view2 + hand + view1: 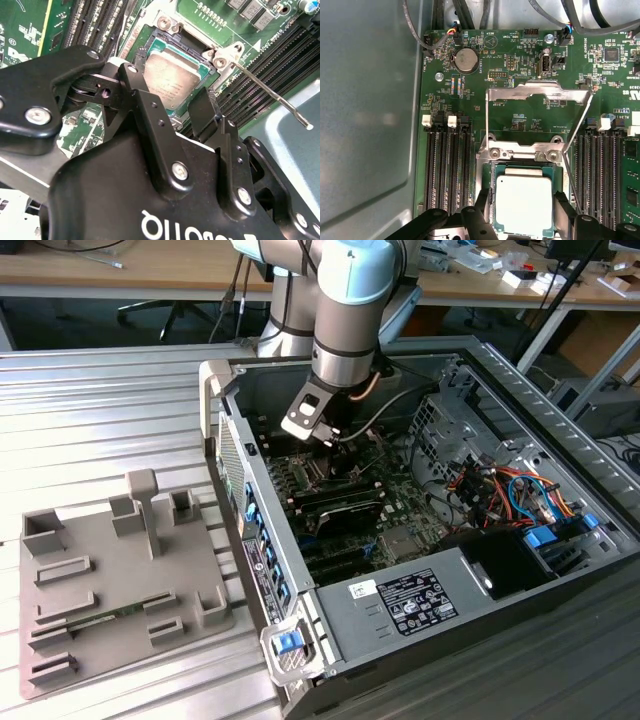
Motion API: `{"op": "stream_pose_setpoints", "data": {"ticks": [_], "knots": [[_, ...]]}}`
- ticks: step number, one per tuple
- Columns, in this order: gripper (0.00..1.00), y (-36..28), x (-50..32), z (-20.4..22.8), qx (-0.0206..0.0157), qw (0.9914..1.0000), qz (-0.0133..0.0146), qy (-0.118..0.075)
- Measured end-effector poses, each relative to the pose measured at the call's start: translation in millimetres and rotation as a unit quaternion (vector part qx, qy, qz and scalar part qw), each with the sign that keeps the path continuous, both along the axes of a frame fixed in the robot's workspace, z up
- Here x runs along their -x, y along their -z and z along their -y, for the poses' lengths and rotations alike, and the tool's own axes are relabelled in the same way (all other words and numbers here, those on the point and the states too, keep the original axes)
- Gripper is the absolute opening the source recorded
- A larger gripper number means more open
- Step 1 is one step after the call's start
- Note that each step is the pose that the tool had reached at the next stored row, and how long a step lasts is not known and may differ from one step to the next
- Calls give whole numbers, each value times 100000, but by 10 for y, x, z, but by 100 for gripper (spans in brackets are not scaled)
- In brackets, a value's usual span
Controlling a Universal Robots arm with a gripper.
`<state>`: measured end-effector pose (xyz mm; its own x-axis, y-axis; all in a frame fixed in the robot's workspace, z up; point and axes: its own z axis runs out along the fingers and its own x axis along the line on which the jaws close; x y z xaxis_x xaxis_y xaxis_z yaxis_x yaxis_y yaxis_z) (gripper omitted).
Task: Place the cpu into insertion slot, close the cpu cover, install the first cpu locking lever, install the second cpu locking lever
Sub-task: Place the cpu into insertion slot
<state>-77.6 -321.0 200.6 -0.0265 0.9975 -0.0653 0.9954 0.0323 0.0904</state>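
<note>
Silvery-grey square cpu with green rim lies flat in the square black insertion slot, black claw straddling it, gripping or released cannot tell; placing step, judged near done, shiny metal cpu cover swung open, thin wire locking lever unlatched, so pulling away calls for not dragging the chip.

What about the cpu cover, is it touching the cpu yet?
Apart. In the first wrist view the cpu cover stands open, folded back at its hinge, and the cpu lies uncovered in the insertion slot.
</note>
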Motion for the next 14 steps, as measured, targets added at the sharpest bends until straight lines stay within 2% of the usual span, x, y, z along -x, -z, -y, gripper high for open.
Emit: {"op": "stream_pose_setpoints", "data": {"ticks": [8,14], "knots": [[62,3,0,15,107,100000,0,-1],[62,29,-33,11,112,100000,-58,-1]]}}
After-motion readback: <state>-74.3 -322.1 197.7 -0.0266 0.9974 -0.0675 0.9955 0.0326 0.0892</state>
